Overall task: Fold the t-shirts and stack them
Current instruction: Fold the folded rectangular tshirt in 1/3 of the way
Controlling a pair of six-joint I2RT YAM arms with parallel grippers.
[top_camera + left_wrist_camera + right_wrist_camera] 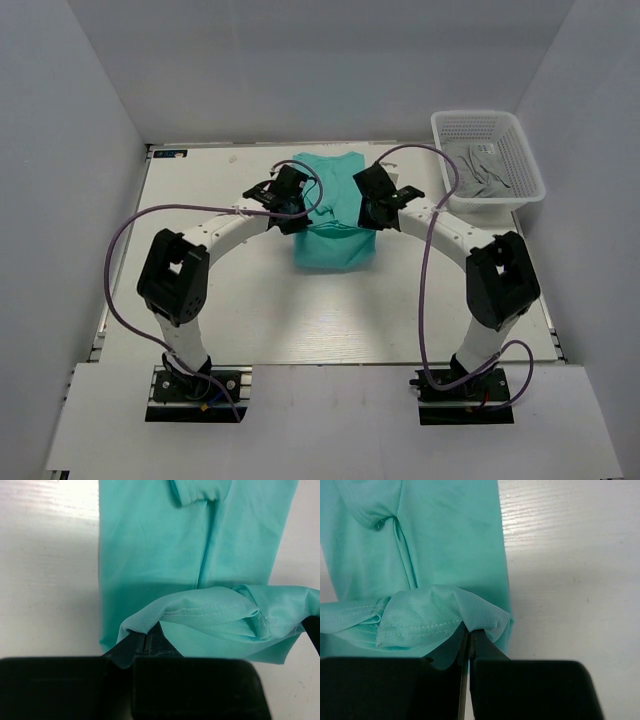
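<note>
1. The t-shirt (335, 248) lies mid-bench toward the far edge, its long axis running near to far. Its flat length stretches away beyond both sets of jaws.
2. The basket (475, 114) in the far right corner holds grey cloth (483, 172).
3. The left gripper (146, 640) and right gripper (468, 632) are each pinched tight on the raised hem, level with each other.
</note>
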